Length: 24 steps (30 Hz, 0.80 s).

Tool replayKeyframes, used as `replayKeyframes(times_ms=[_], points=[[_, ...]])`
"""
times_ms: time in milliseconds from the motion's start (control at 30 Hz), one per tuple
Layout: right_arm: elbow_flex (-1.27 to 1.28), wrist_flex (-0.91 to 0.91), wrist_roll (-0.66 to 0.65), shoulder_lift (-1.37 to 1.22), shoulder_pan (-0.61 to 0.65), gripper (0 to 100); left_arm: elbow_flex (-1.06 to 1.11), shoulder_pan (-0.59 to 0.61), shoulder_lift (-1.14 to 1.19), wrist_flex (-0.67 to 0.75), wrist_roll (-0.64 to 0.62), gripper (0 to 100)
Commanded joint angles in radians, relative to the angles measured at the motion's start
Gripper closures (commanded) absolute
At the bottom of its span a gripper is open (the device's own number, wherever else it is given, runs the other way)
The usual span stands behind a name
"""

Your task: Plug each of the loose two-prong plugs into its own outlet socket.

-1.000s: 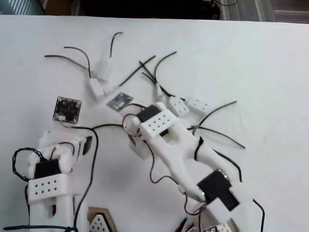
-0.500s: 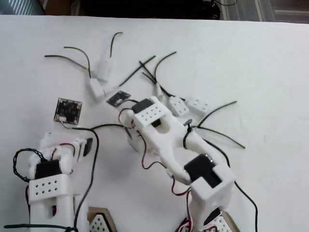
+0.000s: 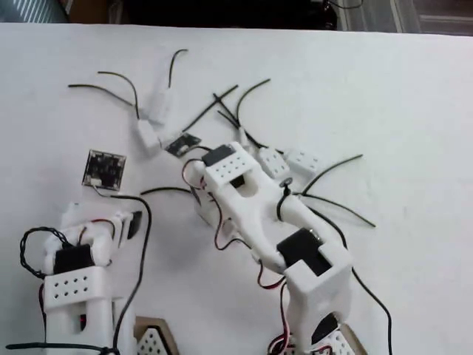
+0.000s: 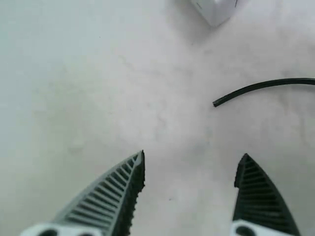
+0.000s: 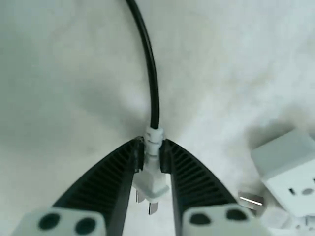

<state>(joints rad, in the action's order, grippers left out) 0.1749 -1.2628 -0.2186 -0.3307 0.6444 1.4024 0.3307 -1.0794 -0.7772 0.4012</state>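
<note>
**Right arm.** The right gripper (image 5: 151, 143) is clamped on a white two-prong plug (image 5: 150, 179). Its jaws close on the narrow neck of the plug, where the black cord (image 5: 147, 69) enters. The cord runs away from the gripper across the white table (image 3: 414, 89). The prongs point back toward the wrist, not outward. A white socket block (image 5: 288, 162) lies on the table near the held plug but apart from it. In the high view the arm reaches over the middle of the table.

**Left arm.** The left gripper (image 4: 193, 158) hangs over bare table with its jaws spread wide and nothing between them. A loose cord end (image 4: 261, 88) lies nearby, untouched.

**Other items.** Further corded plugs (image 3: 148, 134) lie farther up the table.

**Stage, as judged.** One plug is in hand and none is seen seated in a socket, so most of the task remains.

**Risks, as judged.**
- The prongs face the gripper body. Insertion seems to need a re-grip or a turn of the wrist, and pushing as held would drive the cord end at the socket.
- The grip sits on the tapered neck. Under insertion force the plug could pivot or slide out between the jaws.
- The trailing cord could drag and twist the plug off line.
- The socket block appears unfixed. It may skid away unless the left gripper braces it.
- Nearby cords could snag the arm.
</note>
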Motion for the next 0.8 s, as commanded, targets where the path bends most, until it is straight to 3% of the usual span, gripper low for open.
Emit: replayKeyframes(times_ms=[0, 167, 367, 767], points=[[-0.031, -0.013, -0.006, 0.007, 0.001, 98.0, 0.000, 0.013, -0.019, 0.020, 0.011, 71], [-0.035, -0.047, 0.002, 0.010, 0.030, 96.8, 0.000, 0.013, -0.019, 0.020, 0.011, 71], [-0.110, -0.162, 0.100, 0.015, 0.048, 83.5, 0.000, 0.013, -0.019, 0.020, 0.012, 71], [-0.103, -0.182, 0.106, 0.004, -0.013, 87.2, 0.002, 0.013, -0.019, 0.020, 0.012, 71]])
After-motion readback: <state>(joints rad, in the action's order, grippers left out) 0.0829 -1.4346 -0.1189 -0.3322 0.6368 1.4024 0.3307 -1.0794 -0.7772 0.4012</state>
